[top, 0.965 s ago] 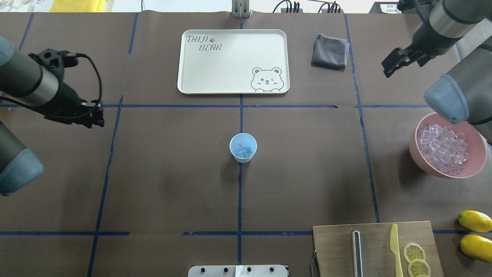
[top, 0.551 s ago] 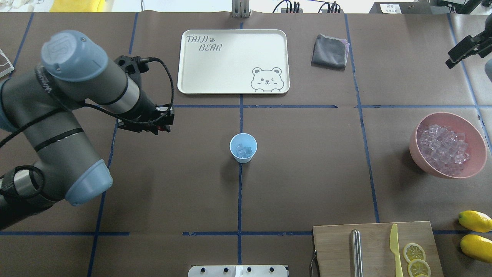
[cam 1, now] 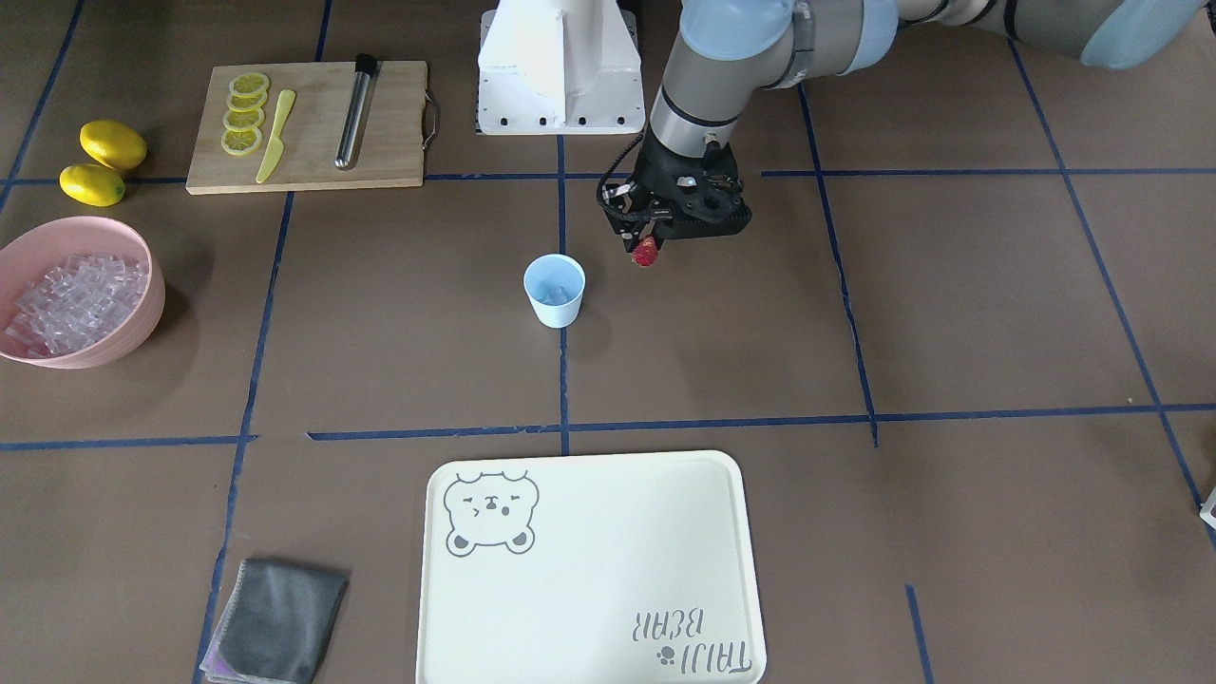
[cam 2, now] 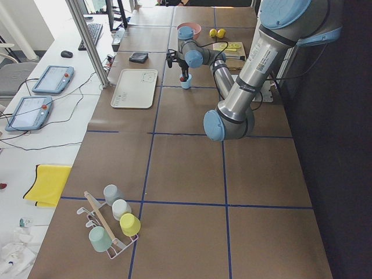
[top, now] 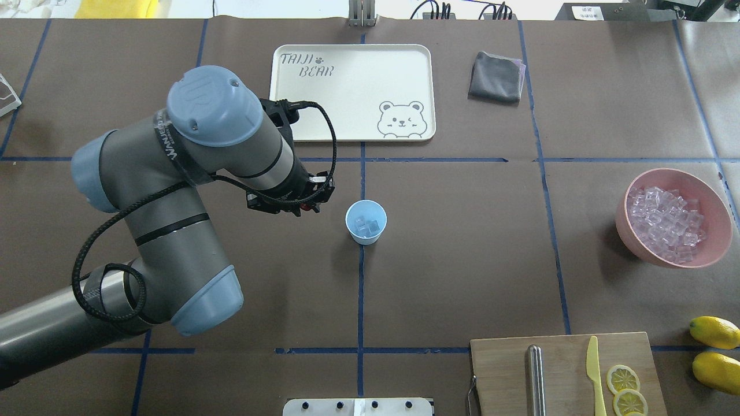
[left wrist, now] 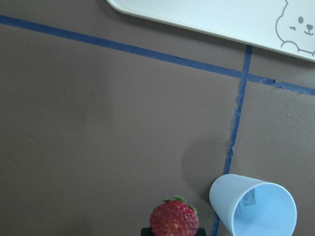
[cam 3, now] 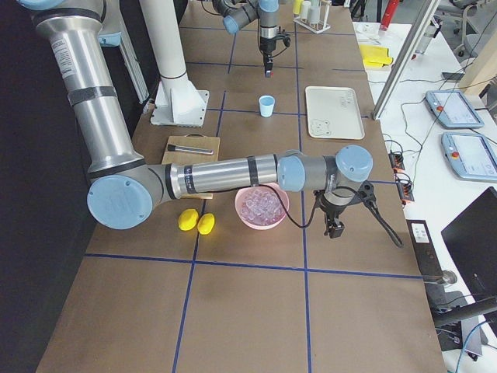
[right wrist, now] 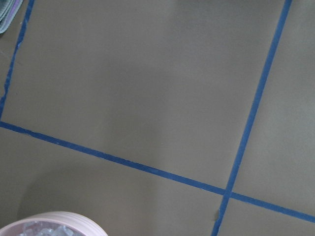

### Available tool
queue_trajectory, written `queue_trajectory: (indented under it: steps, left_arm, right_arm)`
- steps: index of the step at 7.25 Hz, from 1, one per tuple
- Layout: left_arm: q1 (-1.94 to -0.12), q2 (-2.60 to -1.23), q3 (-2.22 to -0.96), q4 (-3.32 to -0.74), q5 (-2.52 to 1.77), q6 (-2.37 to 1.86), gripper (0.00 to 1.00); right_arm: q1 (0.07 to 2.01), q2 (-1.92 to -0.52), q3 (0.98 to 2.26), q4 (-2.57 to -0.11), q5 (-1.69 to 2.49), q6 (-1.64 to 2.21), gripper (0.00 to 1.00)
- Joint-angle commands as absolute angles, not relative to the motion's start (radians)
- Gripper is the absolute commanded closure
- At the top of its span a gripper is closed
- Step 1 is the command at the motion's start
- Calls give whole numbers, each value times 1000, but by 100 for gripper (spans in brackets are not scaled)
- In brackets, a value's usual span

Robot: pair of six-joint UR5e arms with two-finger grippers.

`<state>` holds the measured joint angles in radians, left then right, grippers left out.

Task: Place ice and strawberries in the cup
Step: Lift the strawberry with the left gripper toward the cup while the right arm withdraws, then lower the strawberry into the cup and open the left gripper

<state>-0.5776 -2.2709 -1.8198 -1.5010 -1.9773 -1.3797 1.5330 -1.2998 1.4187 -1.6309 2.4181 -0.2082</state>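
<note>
Matt brown paper covers the table [top: 462, 260], crossed by blue tape lines [top: 360, 300]. On it are a smooth light-blue plastic cup [cam 1: 554, 312], a matt pink plastic bowl [cam 1: 133, 332] of clear, glassy ice cubes [top: 665, 225], and a smooth cream tray [top: 347, 92]. The strawberry [left wrist: 173, 220] is glossy red with a pitted, seeded skin and the lemons [top: 715, 332] waxy yellow; also shown are a soft grey cloth [top: 495, 78], a grained wooden board [top: 503, 370], a brushed metal rod [top: 536, 381] and a yellow plastic knife [top: 594, 375].
</note>
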Motion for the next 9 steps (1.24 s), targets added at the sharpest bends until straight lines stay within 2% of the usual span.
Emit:
queue_trajectory:
  steps: [1, 3, 9]
  left_arm:
    - [-532, -2354, -1748, -1474, -1931, -1381, 98]
    - [-531, -2450, -1629, -1474, -1930, -1381, 98]
    - [-486, -2477, -1574, -1483, -1891, -1379, 97]
  right_arm:
    - [1563, -1347, 1384, -1548, 2390, -227, 0]
    - [1563, -1361, 1387, -1531, 2330, -219, 0]
    - [1563, -1382, 1393, -1531, 2332, -216, 0]
